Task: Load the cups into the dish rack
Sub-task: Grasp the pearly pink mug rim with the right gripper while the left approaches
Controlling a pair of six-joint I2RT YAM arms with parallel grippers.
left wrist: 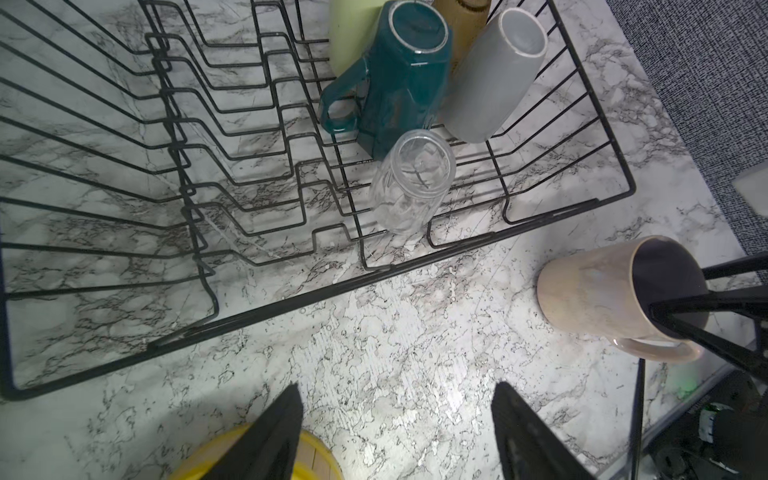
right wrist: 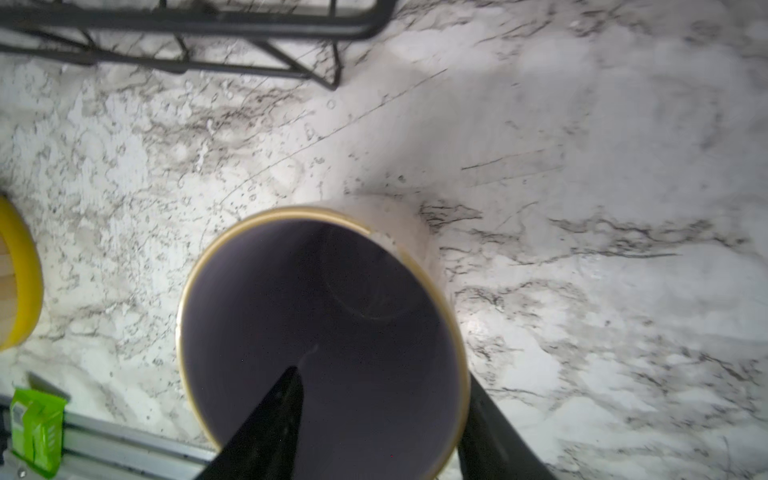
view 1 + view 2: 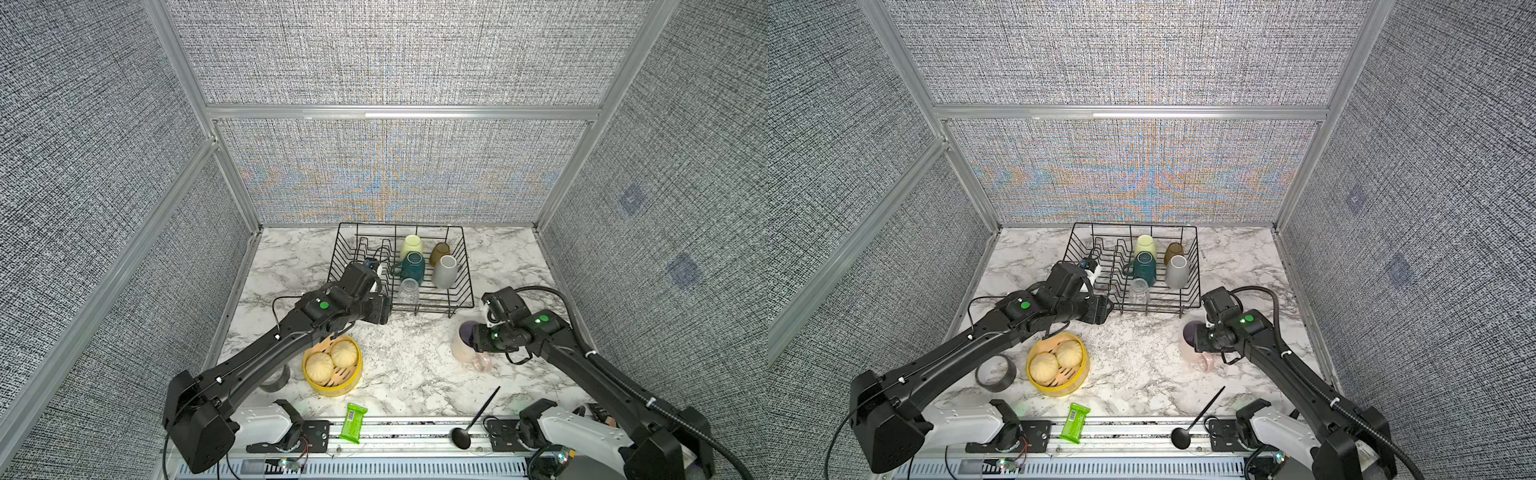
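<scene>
The black wire dish rack (image 3: pixel 468 266) stands at the back of the marble table. In it, upside down or leaning, are a pale green cup (image 3: pixel 411 244), a teal mug (image 3: pixel 414 266), an amber tumbler (image 3: pixel 439 252), a grey cup (image 3: pixel 445 272) and a clear glass (image 3: pixel 409 291). A pink mug (image 3: pixel 462 351), purple inside (image 2: pixel 324 316), stands upright on the table in front of the rack's right front corner. My right gripper (image 2: pixel 382 372) is open and straddles its rim, one finger inside, one outside. My left gripper (image 1: pixel 397 390) hangs open and empty over bare table before the rack.
A yellow steamer basket (image 3: pixel 332 365) with two buns sits under the left arm, a tape roll (image 3: pixel 995 372) beside it. A green packet (image 3: pixel 353 422) and a black spoon (image 3: pixel 473 424) lie at the front rail. Fabric walls close in three sides.
</scene>
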